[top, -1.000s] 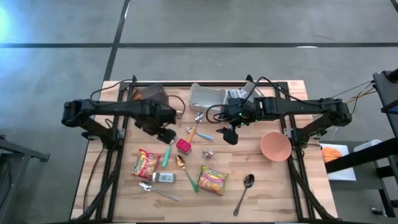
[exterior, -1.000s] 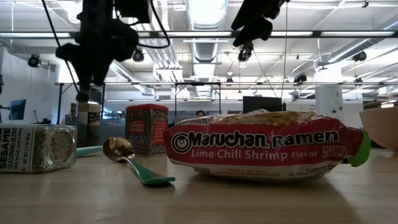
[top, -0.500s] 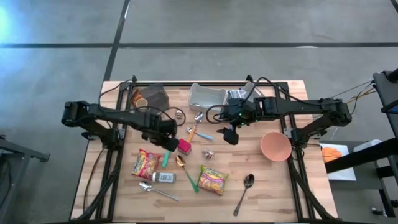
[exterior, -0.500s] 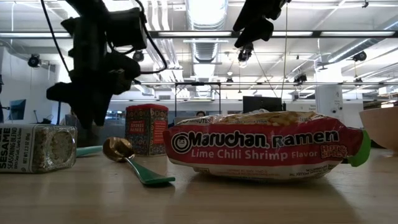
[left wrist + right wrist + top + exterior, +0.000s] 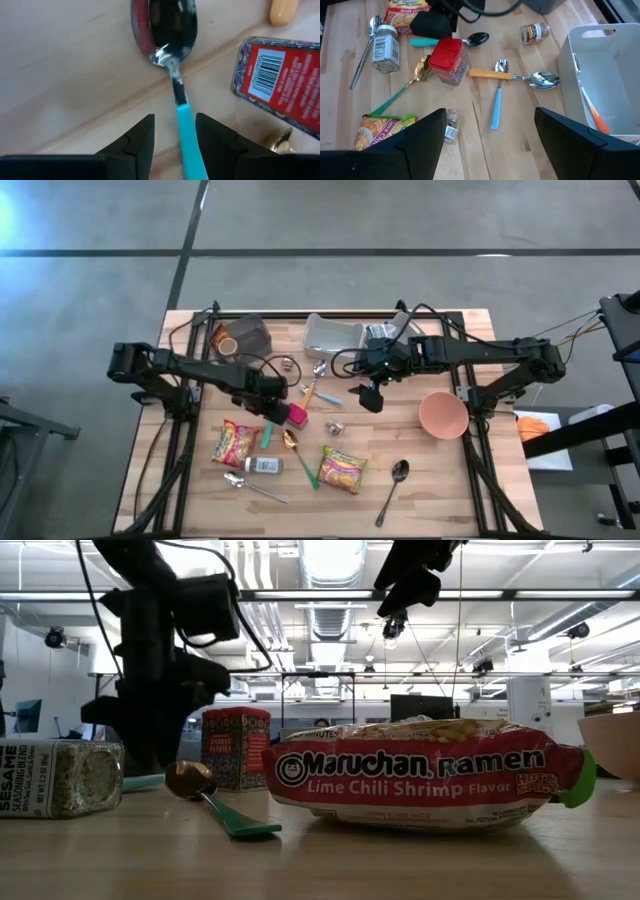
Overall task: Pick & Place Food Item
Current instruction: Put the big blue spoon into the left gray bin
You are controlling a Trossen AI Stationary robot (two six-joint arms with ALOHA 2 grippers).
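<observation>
My left gripper (image 5: 173, 140) is down at the table, open, pointing down over a teal-handled spoon (image 5: 170, 55); its fingers stand on either side of the teal handle (image 5: 189, 135). A red spice can (image 5: 280, 85) stands just beside it. Two ramen packs (image 5: 233, 443) (image 5: 342, 468) and a sesame jar (image 5: 263, 465) lie nearer the front edge. My right gripper (image 5: 490, 145) hangs open high over the table's middle (image 5: 370, 395), holding nothing. My left gripper straddles the spoon's teal handle (image 5: 186, 120), fingers pointing down and lying across it. A gap shows between the handle and one finger (image 5: 142, 137). The other finger (image 5: 215, 137) stands right beside the handle; I cannot tell whether it touches. The spoon lies flat on the table.
A white bin (image 5: 333, 333) stands at the far middle, a pink bowl (image 5: 443, 415) at the right. Several spoons lie about: a gold one with a green handle (image 5: 298, 455), orange- and blue-handled ones (image 5: 500, 75), a steel one (image 5: 393, 485). A small jar (image 5: 288, 364) lies near the bin.
My left gripper has come down from well above the table to just over the teal spoon beside the red can, tipping steeper as it sank. My right arm has kept still.
</observation>
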